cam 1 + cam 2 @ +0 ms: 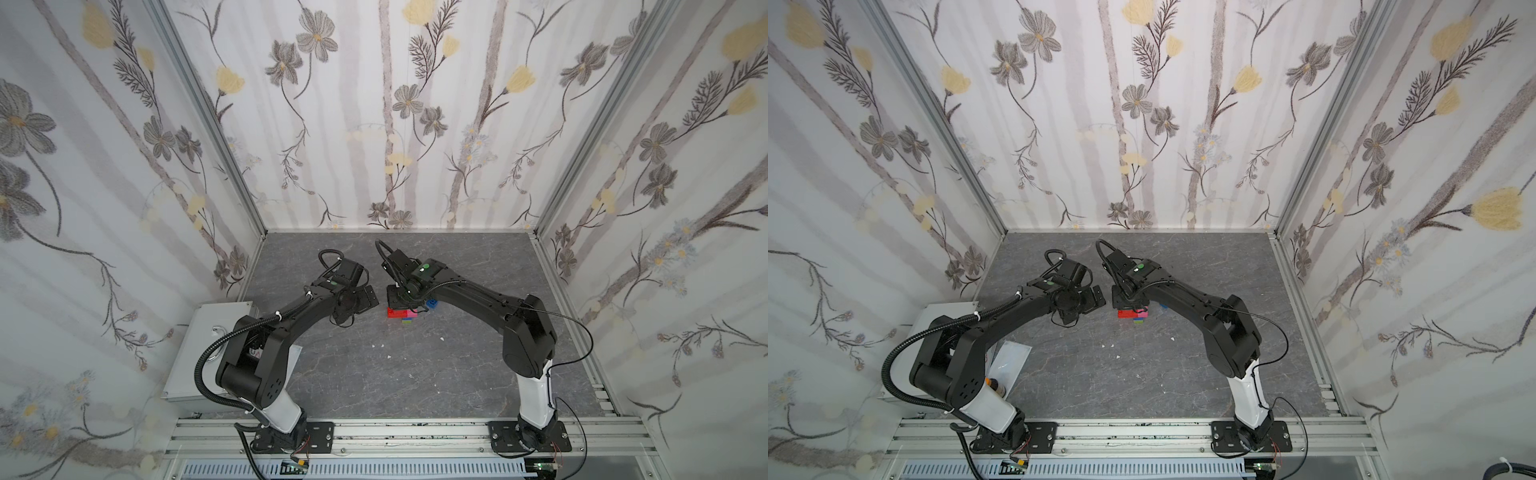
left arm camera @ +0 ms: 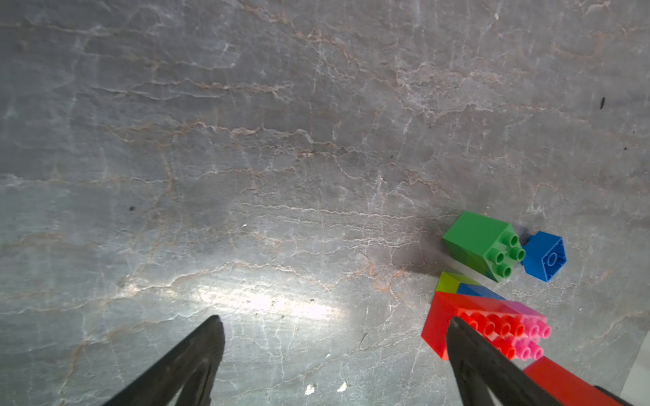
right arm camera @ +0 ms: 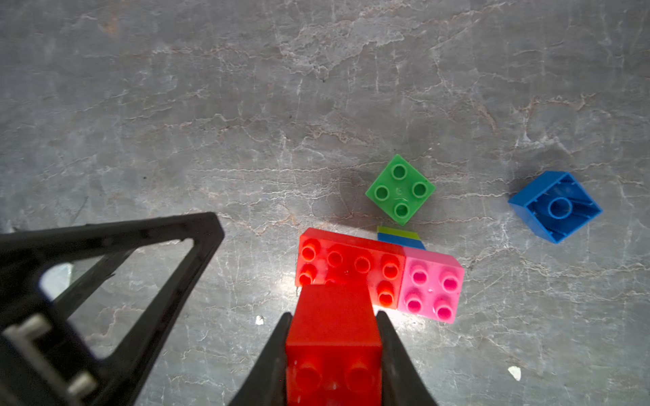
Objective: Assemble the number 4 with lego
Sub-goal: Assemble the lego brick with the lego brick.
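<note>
My right gripper [image 3: 334,316] is shut on a red brick [image 3: 334,337], whose far end overlaps the near edge of the long red brick [image 3: 348,263] in the right wrist view. A pink brick [image 3: 431,286] adjoins that long red one, and both sit on a blue and lime layer [image 3: 399,234]. This partial lego figure [image 1: 402,312] lies mid-table. A green brick [image 3: 400,189] stands loose beside it, studs up. A blue brick [image 3: 555,207] lies further off, hollow side showing. My left gripper [image 2: 334,320] is open over bare table, just left of the figure.
A grey metal box [image 1: 208,349] sits at the table's left edge. Small white scraps [image 1: 388,357] dot the grey marble surface. Patterned walls close three sides, and an aluminium rail [image 1: 395,432] with both arm bases runs along the front.
</note>
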{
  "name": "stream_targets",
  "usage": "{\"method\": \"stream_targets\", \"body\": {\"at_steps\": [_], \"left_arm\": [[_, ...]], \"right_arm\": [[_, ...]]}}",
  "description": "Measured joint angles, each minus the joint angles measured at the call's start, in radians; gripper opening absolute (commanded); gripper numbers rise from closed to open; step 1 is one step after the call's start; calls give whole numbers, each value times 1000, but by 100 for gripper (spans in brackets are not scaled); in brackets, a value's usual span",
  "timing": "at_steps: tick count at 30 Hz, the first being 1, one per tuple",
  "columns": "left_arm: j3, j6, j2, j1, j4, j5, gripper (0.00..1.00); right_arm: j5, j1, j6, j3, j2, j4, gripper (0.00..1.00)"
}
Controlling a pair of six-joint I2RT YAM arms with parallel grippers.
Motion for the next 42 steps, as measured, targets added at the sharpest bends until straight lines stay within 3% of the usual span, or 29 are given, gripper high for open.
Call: {"method": "stream_targets", "body": {"at_steps": [21, 42], "left_arm": [[-43, 0, 14, 29, -8, 44, 100], [-41, 3, 27, 30, -18, 61, 100]], "right_arm": [[117, -5, 31, 31, 37, -82, 0], [130, -16, 36, -63, 34, 51, 0]]}}
